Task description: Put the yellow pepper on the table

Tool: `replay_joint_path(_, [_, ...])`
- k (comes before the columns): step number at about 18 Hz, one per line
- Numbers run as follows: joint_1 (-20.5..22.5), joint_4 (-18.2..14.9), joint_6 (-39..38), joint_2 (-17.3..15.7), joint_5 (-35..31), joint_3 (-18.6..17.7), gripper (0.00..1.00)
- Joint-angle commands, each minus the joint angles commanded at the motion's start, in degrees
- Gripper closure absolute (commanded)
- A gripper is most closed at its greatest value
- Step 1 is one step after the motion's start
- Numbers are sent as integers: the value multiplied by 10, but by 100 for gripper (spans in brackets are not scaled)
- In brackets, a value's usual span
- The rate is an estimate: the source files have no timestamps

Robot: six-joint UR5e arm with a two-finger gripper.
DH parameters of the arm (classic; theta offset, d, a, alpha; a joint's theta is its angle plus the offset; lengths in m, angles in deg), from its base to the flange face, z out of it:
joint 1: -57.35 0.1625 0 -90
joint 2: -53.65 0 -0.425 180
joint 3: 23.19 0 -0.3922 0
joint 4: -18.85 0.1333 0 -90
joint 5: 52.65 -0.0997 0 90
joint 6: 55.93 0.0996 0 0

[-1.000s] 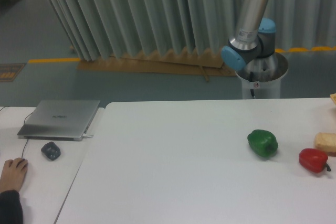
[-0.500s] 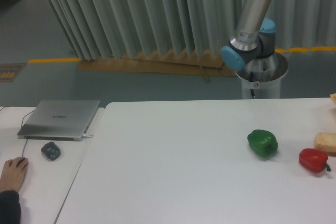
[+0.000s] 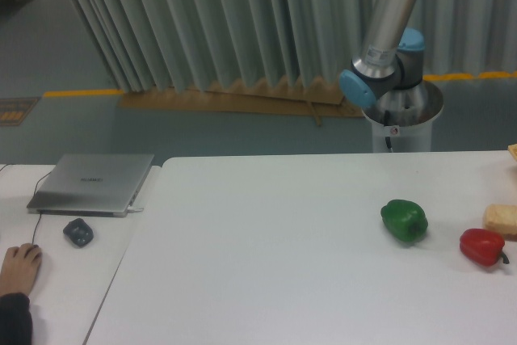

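Observation:
The yellow pepper is out of view. The wide white table (image 3: pixel 266 256) fills the lower right of the camera view. Only the lower part of the arm (image 3: pixel 388 30) shows, rising from its base behind the table's far edge and leaving the top of the frame. The gripper is out of view, so I cannot see what it holds.
A green pepper (image 3: pixel 404 220) and a red pepper (image 3: pixel 482 246) lie on the table at the right. A tan block (image 3: pixel 502 220) sits at the right edge. The narrower desk at left holds a laptop (image 3: pixel 93 183), a mouse (image 3: pixel 77 232) and a person's hand (image 3: pixel 19 268).
The arm's upper segment has tilted slightly to the right. The peppers have not moved.

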Motion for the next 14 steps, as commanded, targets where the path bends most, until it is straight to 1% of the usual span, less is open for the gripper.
replay_joint_path(2, [2, 7, -19, 3, 0, -2, 0])
replay_joint_path(4, [14, 10, -11, 5, 0, -6, 0])
replay_joint_path(6, [28, 35, -3, 16, 0, -7, 0])
replay_joint_path(8, [45, 64, 25, 24, -2, -11, 0])
replay_joint_path(9, [50, 79, 24, 31, -2, -11, 0])
replay_joint_path(11, [61, 91, 18, 35, -2, -11, 0])
replay_joint_path(12, [60, 97, -3, 40, -2, -11, 0])
replay_joint_path(14, [54, 104, -105, 47, -3, -11, 0])
